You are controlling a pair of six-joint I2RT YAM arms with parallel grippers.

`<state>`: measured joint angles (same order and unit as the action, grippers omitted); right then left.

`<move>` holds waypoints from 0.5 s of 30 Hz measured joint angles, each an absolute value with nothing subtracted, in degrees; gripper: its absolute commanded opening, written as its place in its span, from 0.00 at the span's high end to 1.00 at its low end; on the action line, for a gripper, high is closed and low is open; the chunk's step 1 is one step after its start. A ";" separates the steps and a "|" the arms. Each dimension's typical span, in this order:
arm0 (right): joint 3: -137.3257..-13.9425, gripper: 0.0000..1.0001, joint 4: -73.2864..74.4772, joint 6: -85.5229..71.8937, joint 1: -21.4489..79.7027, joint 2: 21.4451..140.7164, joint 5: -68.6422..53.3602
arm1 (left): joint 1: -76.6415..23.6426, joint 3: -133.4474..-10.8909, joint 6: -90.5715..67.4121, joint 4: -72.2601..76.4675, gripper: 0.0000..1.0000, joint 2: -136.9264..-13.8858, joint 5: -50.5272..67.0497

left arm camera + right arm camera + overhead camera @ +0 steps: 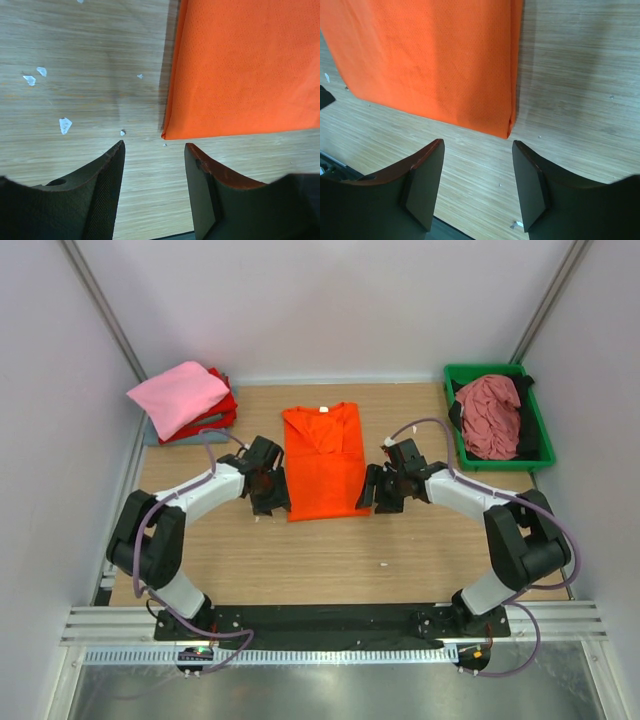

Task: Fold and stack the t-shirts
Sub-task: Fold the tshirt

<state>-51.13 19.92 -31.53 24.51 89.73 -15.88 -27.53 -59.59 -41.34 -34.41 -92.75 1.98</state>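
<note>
The left gripper (274,498) hangs over the wooden surface (330,560) with its jaws spread and nothing between them. In the left wrist view, the gripper (154,145) frames bare wood. The near left corner of the orange t-shirt (240,65) lies just beyond the tip of the finger on the right of that view, and the two do not touch. A few white flecks (65,125) dot the wood to the left.

The right gripper (379,500) mirrors it on the other side, jaws also parted and empty. In the right wrist view, the gripper (477,142) sits just short of the shirt's near right corner, where a doubled, folded edge of the orange cloth (430,60) shows.

Seen from above, the orange t-shirt (322,465) lies flat in the middle of the surface between the two grippers. It is folded lengthwise into a narrow strip. Its long axis runs from the near side to the far side, with the collar at the far end and the hem toward the arm bases.

Well apart at the far left there is a stack with a light pink t-shirt (180,395) on top. A red t-shirt (224,408) lies beneath it, and a grey-blue edge (155,432) shows at the bottom. At the far right, a green tray (455,375) holds a crumpled dusty rose t-shirt (490,415) over black cloth (530,392).
</note>
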 measured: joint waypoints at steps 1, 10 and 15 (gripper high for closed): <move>-50.96 0.39 19.38 -31.83 24.45 89.89 -15.99 | -27.53 -58.61 -41.67 -33.43 0.48 -92.68 2.35; -49.65 0.45 14.15 -33.76 23.40 94.43 -17.23 | -27.53 -54.06 -44.56 -25.30 0.51 -90.56 3.33; -49.58 0.50 12.82 -34.00 23.24 94.89 -17.56 | -27.53 -52.34 -45.17 -22.81 0.55 -90.61 3.66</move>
